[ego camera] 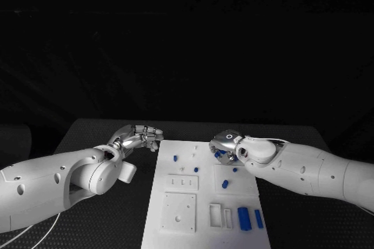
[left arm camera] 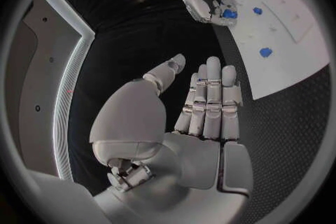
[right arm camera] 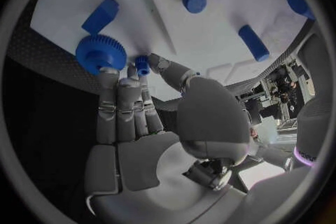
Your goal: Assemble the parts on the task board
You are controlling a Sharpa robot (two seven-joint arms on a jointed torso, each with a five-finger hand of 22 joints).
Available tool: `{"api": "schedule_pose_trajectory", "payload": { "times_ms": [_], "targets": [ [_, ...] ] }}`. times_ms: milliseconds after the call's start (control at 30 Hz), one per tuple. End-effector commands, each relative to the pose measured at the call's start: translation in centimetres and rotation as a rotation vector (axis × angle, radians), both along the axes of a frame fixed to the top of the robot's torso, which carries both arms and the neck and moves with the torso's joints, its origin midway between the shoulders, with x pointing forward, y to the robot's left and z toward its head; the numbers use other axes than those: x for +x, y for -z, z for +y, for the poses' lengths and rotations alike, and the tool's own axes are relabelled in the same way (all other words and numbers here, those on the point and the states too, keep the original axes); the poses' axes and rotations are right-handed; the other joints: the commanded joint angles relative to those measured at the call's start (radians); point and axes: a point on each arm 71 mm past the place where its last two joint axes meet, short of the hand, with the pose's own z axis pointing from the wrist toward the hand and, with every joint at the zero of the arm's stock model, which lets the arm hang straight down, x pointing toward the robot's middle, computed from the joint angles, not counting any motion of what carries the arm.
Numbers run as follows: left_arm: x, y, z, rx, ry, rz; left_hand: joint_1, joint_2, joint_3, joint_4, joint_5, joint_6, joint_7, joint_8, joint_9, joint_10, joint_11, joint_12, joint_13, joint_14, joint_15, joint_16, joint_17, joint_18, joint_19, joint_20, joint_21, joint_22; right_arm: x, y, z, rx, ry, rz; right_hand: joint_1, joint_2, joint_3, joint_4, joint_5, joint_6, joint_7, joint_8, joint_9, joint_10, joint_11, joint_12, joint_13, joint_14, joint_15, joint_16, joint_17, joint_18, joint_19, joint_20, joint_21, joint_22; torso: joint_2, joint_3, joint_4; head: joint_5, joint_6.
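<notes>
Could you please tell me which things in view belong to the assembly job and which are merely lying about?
Belonging to the job:
task board
blue gear, at the right hand's fingertips
small blue peg, between the right hand's open fingers
other blue parts on the board

Lying about:
nothing apart from the black table; left hand holds nothing
</notes>
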Motion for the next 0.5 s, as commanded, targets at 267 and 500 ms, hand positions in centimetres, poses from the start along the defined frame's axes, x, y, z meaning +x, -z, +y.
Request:
{"api": "schedule_pose_trajectory", "payload": {
  "times_ms": [267,500],
  "targets": [
    [0.01,-0.15,-0.09,-0.007,0.016,-0.002,-0.012,0.000,0.005,0.003,-0.004,-0.008,0.001,-0.007,0.001,-0.006,0.001,-0.005,-0.001,-0.005,0.001,-0.005,0.002,0.014,-0.006,0.001,0.005,0.018,-0.27,0.62,-0.39,-0.034,-0.005,0.014,0.005,0.008,0.016,-0.008,-0.003,0.011,0.000,0.007,0.002,0.012,-0.003,0.004,0.000,-0.008,-0.002,0.006,-0.008,0.043,0.004,-0.010,0.008,0.021,0.011,-0.0017,-0.0017,0.001,0.011],
    [0.03,-0.13,-0.02,-0.006,0.015,-0.001,-0.012,-0.001,0.006,0.003,-0.004,-0.008,0.001,-0.007,0.001,-0.007,0.001,-0.006,-0.001,-0.005,0.001,-0.006,0.003,0.015,-0.006,0.001,0.006,0.018,-0.30,0.60,-0.63,-0.042,-0.005,0.004,0.017,0.011,0.028,-0.021,-0.004,0.021,-0.002,0.009,0.003,0.025,-0.005,0.006,0.003,-0.009,-0.004,0.011,-0.016,0.043,0.008,-0.010,0.014,0.021,0.015,-0.0022,-0.0034,0.002,0.017]
  ]
}}
